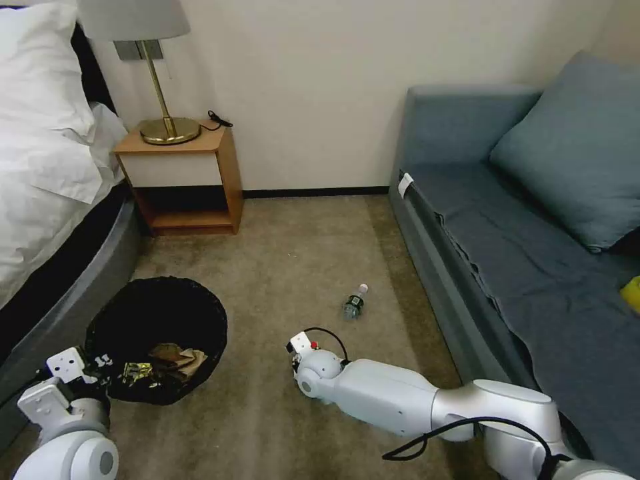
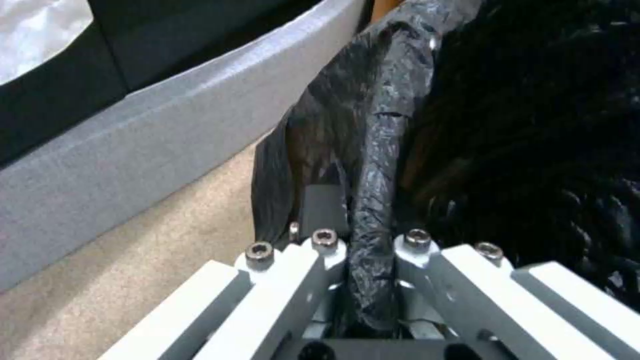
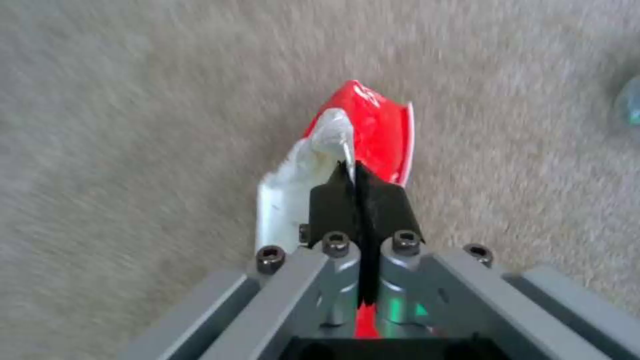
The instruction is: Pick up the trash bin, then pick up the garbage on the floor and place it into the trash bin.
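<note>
- Red packet (image 3: 370, 125) is pinched between your right gripper (image 3: 359, 200) pads, jaws closed tight on it, its silver inner side showing beside the red; beige carpet (image 3: 133, 100) lies under it.
- From the head camera, your right gripper (image 1: 298, 352) sits low over the carpet (image 1: 287, 267), mid-floor, with the arm reaching in from the right; a speck of red shows at the wrist end.
- Your left gripper (image 2: 363, 220) is clamped on the bin's (image 2: 533, 125) rim, one finger (image 2: 323, 205) outside the black bag (image 2: 320, 140) and the folded plastic squeezed in the closed jaws.
- From the head view, the left gripper (image 1: 93, 370) holds the bin (image 1: 157, 337) at its near-left edge, down by the grey bed base (image 1: 80, 287).
- You cannot tell from these views whether the bin rests on the carpet or hangs just above it.
- Inside the bin you have the gold wrapper (image 1: 137, 372) and the tan paper (image 1: 179, 359), lying side by side on the black liner.
- Your bottle (image 1: 355, 301) lies on its side on the carpet, cap pointing toward the sofa (image 1: 520, 267), ahead of the right gripper and apart from it; a blurred edge of it shows in the right wrist view too (image 3: 629, 107).
- Beyond the bin, a wooden nightstand (image 1: 183, 177) stands against the wall with a brass lamp (image 1: 163, 100) on top.
- White bedding (image 1: 40, 147) hangs over the bed on your left.
</note>
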You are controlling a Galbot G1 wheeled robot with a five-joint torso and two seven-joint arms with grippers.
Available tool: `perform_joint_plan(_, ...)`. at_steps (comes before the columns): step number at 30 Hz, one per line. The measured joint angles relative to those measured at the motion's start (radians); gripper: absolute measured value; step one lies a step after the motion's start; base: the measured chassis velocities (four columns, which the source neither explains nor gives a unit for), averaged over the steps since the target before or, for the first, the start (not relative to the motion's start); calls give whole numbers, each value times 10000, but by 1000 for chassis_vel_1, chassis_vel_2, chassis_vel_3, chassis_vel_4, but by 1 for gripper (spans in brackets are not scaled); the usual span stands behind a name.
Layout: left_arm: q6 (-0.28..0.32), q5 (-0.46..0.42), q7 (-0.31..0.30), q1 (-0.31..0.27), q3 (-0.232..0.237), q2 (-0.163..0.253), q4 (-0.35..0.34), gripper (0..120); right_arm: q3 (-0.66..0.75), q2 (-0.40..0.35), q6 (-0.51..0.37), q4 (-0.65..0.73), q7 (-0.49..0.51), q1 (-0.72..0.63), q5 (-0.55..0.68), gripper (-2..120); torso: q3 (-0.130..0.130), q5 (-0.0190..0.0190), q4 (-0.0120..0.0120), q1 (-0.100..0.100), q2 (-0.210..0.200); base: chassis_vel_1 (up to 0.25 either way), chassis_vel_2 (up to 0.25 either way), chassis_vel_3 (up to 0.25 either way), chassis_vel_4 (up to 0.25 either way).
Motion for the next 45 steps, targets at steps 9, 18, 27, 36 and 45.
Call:
perform_joint_plan(9, 0, -3, 2, -44, 65, 28, 29, 2, 466, -387, 38, 715, 169, 46, 61, 0, 0, 0, -1, 0, -1, 0, 0, 0, 0)
perform_joint_plan(18, 104, 59, -6, -153, 281, 60, 266, 2, 1868, -1259, 279, 2406, 220, 531, -40, 0, 1, -1, -1, 0, 0, 0, 0, 0, 0)
perform_joint_plan(27, 165, 50, -31, -278, 440, 76, 492, 2, 2965, -2119, 240, 5194, 472, 1108, 551, 0, 1, 0, -3, 1, -1, 0, 0, 0, 0)
perform_joint_plan(36, 216, 58, -39, -367, 661, -16, 531, 2, 2533, -902, 517, 7174, 895, 1756, 1521, 0, 0, -3, 1, 0, -1, 0, 0, 0, 0)
perform_joint_plan(45, 320, 122, -63, -414, 791, -133, 355, 2, 1163, 187, 777, 6714, 1090, 1763, 1415, 0, 0, -3, 1, 0, -1, 0, 0, 0, 0)
